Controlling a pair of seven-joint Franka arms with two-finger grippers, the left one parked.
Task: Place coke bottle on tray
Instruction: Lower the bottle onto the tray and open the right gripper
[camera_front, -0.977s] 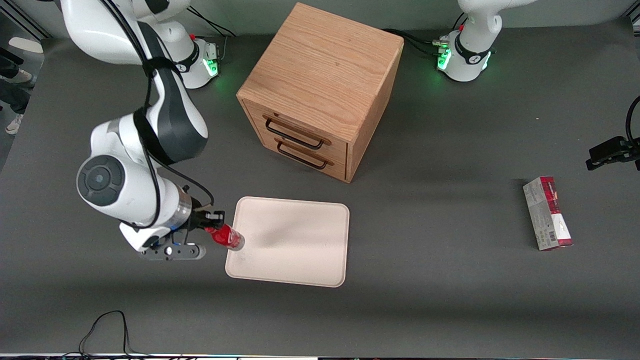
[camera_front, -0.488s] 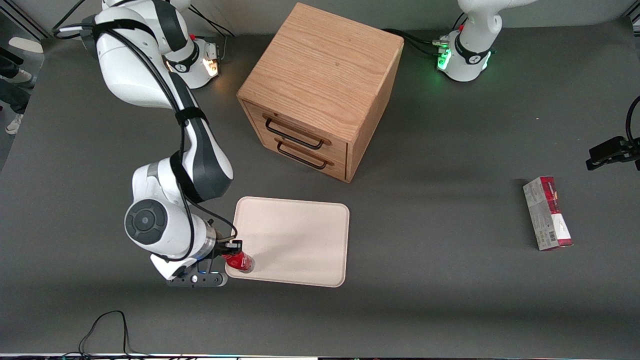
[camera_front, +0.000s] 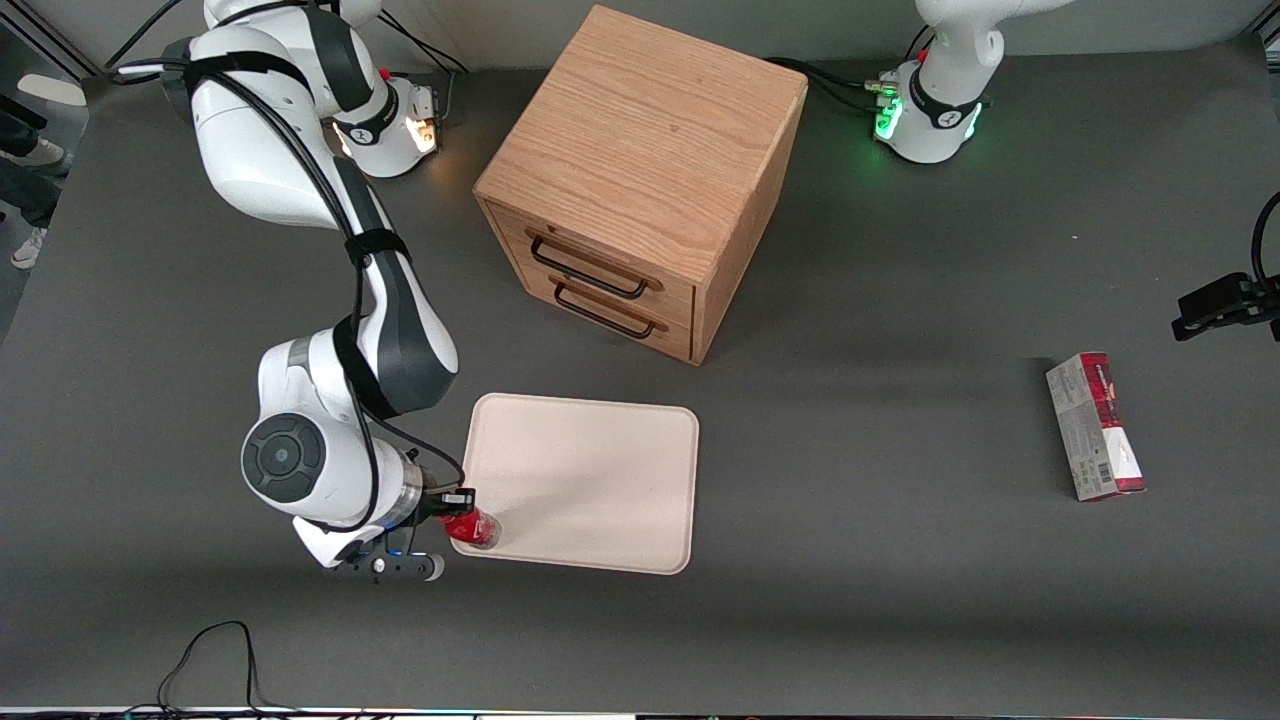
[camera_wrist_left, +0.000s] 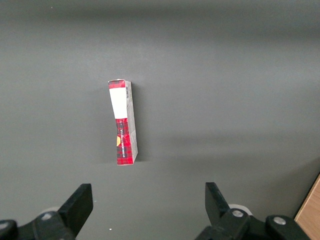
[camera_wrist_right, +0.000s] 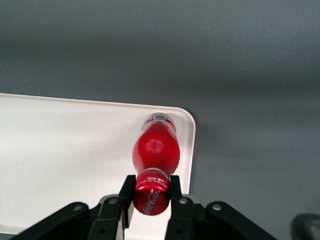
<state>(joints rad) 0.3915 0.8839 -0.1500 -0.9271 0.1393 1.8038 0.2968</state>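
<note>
The coke bottle (camera_front: 472, 527) (camera_wrist_right: 156, 150) is small and red with a red cap bearing white script. My gripper (camera_front: 456, 504) (camera_wrist_right: 151, 191) is shut on its cap, one black finger on each side. The bottle hangs over the corner of the cream-white tray (camera_front: 590, 480) (camera_wrist_right: 65, 150) nearest the front camera, at the working arm's end. Its clear base points down at the tray's rim; I cannot tell whether it touches the tray.
A wooden drawer cabinet (camera_front: 640, 175) with two black handles stands farther from the front camera than the tray. A red-and-grey carton (camera_front: 1094, 425) (camera_wrist_left: 123, 121) lies toward the parked arm's end of the table. A black cable (camera_front: 215, 650) loops near the table's front edge.
My arm has carried the bottle nearer the front camera, from the tray's side edge to its near corner, and lowered it. In the last half second it shifted slightly and stayed shut on the cap.
</note>
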